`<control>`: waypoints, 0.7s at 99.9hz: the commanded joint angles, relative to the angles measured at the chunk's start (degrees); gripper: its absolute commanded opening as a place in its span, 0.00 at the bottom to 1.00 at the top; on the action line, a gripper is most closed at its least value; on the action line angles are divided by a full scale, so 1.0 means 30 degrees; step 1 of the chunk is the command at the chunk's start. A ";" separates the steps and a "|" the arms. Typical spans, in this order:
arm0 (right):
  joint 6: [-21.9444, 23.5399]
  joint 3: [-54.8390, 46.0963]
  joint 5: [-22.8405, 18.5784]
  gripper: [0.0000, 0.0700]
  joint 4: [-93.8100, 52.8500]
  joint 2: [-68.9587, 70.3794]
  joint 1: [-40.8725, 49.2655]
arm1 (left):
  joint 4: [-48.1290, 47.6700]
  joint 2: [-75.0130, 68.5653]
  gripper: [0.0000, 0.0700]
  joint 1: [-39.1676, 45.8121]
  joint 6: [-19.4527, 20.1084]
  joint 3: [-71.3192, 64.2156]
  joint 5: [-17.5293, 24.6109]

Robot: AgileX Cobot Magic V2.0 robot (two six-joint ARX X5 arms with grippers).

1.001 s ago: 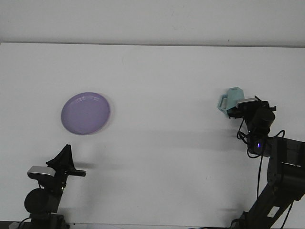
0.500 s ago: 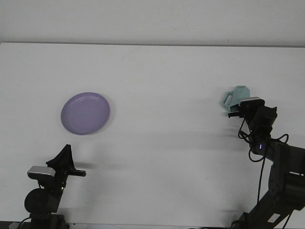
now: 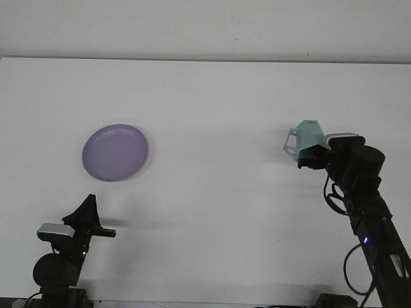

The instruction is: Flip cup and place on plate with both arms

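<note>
1. Filling most of the front view, a white table [image 3: 212,212] is seen against a pale wall [image 3: 205,25] at the far edge.
2. The right arm [image 3: 376,237] is seen rising from the bottom right corner, with dark cables looped along it and a small camera mounted near its wrist.
3. A round purple plate [image 3: 115,152] is laid flat on the left half of the table, well apart from the cup and with nothing on it.
4. The left arm [image 3: 61,266] is seen low at the bottom left, near the plate but not touching it.
5. The left gripper [image 3: 90,215] is pointed about level with nothing held; its fingers are closed and appear as one dark wedge.
6. A light teal cup [image 3: 305,136] is held tilted on the right side of the table, its handle turned to the left; it is raised off the table.
7. The right gripper [image 3: 309,156] is clamped on the cup's lower right part.
</note>
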 commanded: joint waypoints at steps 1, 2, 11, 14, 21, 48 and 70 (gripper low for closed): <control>0.0678 0.0969 -0.0124 0.01 -0.3016 -0.0831 0.1056 | 0.0175 -0.0044 0.02 -0.0015 -0.0066 -0.0342 -0.0036; 0.0678 0.1086 -0.0124 0.01 -0.3446 -0.0940 0.1253 | 0.0175 -0.0044 0.02 -0.0015 -0.0066 -0.0342 -0.0036; 0.0678 0.2317 -0.0117 0.01 -0.7264 -0.1392 0.3264 | 0.0168 -0.0044 0.02 -0.0015 -0.0066 -0.0342 -0.0036; 0.0678 0.2769 -0.0109 0.01 -0.8437 -0.1348 0.3993 | 0.0168 -0.0044 0.02 -0.0015 -0.0066 -0.0342 -0.0029; 0.0678 0.3730 -0.0117 0.01 -1.0790 -0.0962 0.5661 | 0.0168 -0.0044 0.02 -0.0015 -0.0066 -0.0342 -0.0036; 0.0393 0.6965 -0.0029 0.01 -1.6786 0.3133 1.1650 | 0.0160 -0.0044 0.02 -0.0015 -0.0080 -0.0342 -0.0029; -0.0933 0.9617 0.0474 0.01 -2.0502 0.8043 1.3784 | 0.0168 -0.0044 0.02 -0.0015 -0.0073 -0.0342 -0.0029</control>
